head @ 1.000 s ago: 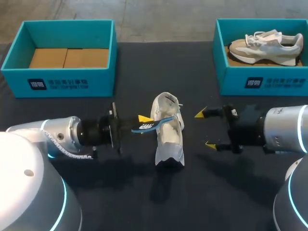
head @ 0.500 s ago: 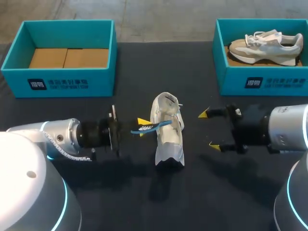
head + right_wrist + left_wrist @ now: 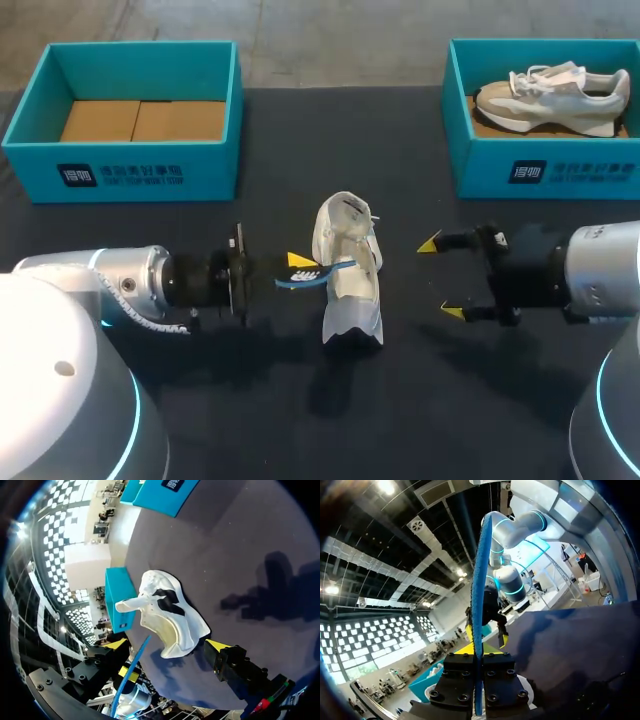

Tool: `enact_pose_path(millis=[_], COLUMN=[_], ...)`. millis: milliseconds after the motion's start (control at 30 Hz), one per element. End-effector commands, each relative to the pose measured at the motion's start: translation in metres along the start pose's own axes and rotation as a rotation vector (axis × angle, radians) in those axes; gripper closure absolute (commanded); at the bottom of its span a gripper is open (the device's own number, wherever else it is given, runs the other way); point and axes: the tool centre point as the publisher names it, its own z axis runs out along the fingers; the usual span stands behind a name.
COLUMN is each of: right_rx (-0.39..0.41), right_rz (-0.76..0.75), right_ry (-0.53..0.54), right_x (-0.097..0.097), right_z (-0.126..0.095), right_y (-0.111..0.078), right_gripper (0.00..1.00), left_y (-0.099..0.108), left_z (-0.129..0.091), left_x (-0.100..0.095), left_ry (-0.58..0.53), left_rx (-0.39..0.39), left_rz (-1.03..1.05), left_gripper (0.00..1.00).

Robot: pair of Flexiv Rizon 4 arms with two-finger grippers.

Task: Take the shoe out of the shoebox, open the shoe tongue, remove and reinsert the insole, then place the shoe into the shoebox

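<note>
A white shoe lies on the dark table in the middle, its opening facing up. My left gripper is shut on the heel end of a blue insole, whose far end reaches the shoe's opening. In the left wrist view the insole stands edge-on between the fingers of the left gripper. My right gripper stands open to the right of the shoe, apart from it. In the right wrist view the shoe lies ahead of the open right gripper, with the insole beyond it.
An empty teal shoebox stands at the back left. A second teal shoebox at the back right holds another pale shoe.
My right gripper has drawn back to the right, away from the shoe, still open. The left gripper has nudged the insole slightly lower against the shoe's opening.
</note>
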Motion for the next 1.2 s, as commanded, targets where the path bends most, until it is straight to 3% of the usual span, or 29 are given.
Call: enact_pose_path(millis=[33, 533, 1200], right_rx=[0.004, 0.013, 0.012], right_rz=[-0.001, 0.005, 0.005], right_ry=[-0.001, -0.009, -0.008], right_x=[-0.0006, -0.0044, -0.0054], right_z=[-0.0007, -0.0004, -0.0025], right_y=[0.0016, 0.0043, 0.0031], right_gripper=[0.00, 0.00, 0.00], left_y=[0.0105, 0.0200, 0.0105], left_z=[0.0057, 0.0088, 0.0112], left_x=[0.0003, 0.0020, 0.0003], left_ry=[0.004, 0.004, -0.001], left_rx=[0.006, -0.006, 0.008], left_rz=[0.000, -0.010, -0.004], left_gripper=[1.00, 1.00, 1.00])
